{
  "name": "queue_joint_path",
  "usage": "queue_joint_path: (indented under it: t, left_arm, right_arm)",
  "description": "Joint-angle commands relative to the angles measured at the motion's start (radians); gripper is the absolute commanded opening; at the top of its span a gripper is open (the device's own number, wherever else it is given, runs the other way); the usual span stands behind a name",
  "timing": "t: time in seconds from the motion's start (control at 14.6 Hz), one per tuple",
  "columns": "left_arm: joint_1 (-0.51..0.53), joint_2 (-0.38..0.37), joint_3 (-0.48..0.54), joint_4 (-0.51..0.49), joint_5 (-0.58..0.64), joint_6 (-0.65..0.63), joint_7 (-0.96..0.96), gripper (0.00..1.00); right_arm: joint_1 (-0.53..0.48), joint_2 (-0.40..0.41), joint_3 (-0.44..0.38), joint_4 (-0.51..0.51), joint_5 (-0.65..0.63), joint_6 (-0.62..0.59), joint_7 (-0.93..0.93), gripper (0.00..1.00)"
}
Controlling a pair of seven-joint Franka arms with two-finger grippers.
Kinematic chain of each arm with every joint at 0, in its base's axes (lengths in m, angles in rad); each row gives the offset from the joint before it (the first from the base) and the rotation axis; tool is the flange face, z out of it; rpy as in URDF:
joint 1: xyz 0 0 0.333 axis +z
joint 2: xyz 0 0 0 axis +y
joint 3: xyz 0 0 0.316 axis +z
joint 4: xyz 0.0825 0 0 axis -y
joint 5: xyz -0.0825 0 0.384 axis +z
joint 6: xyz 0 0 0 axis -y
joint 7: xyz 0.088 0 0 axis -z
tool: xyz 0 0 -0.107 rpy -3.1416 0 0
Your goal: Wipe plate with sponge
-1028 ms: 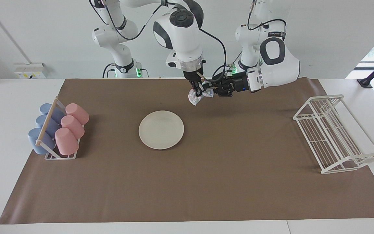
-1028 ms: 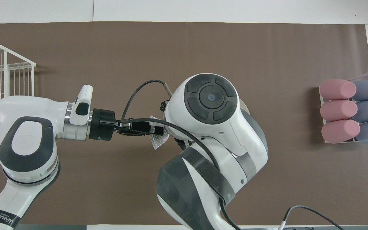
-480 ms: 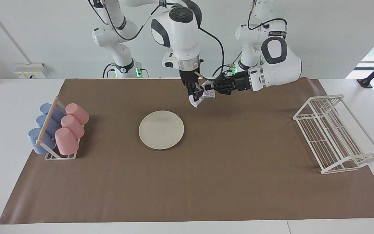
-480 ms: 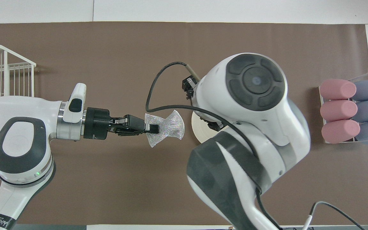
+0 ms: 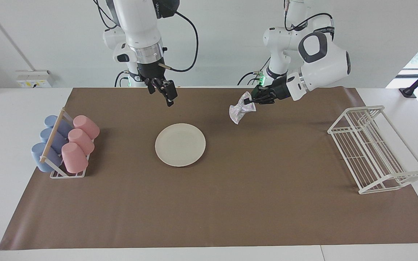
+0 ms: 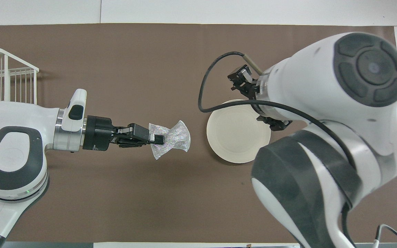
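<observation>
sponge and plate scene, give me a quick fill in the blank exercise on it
1. The sponge is held by the ____ hand, up in the air over the brown mat.
2. The plate lies flat on the mat with ____ on it.
3. The right hand hangs open and holds ____.
4. The pink cups lie in a holder toward the ____ arm's end of the table.

Missing words: left; nothing; nothing; right

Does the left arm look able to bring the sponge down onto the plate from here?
Probably yes: the left pincer grips the sponge over bare mat beside the plate, and the right pincer is raised clear.
</observation>
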Motion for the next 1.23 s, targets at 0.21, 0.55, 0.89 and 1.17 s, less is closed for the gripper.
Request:
queue_joint_path:
  t: [0.21, 0.55, 0.89, 1.17]
  left_arm:
    - [-0.008, 0.005, -0.05, 0.06, 0.453, -0.023, -0.246, 0.0]
    - [-0.048, 0.103, -0.068, 0.201, 0.907, -0.219, -0.333, 0.0]
    - [-0.083, 0.206, -0.07, 0.276, 1.295, -0.4, -0.358, 0.0]
    - [-0.099, 0.261, -0.071, 0.28, 1.602, -0.517, -0.356, 0.0]
  right_arm:
    - [-0.094, -0.031, -0.007, -0.027, 0.0, -0.068, -0.48, 1.0]
    - [-0.167, -0.033, -0.028, -0.027, -0.003, -0.068, -0.751, 1.0]
    - [-0.143, -0.041, -0.099, -0.03, -0.008, -0.073, -0.981, 1.0]
    - [-0.146, -0.036, -0.117, -0.021, -0.018, -0.082, -1.005, 1.0]
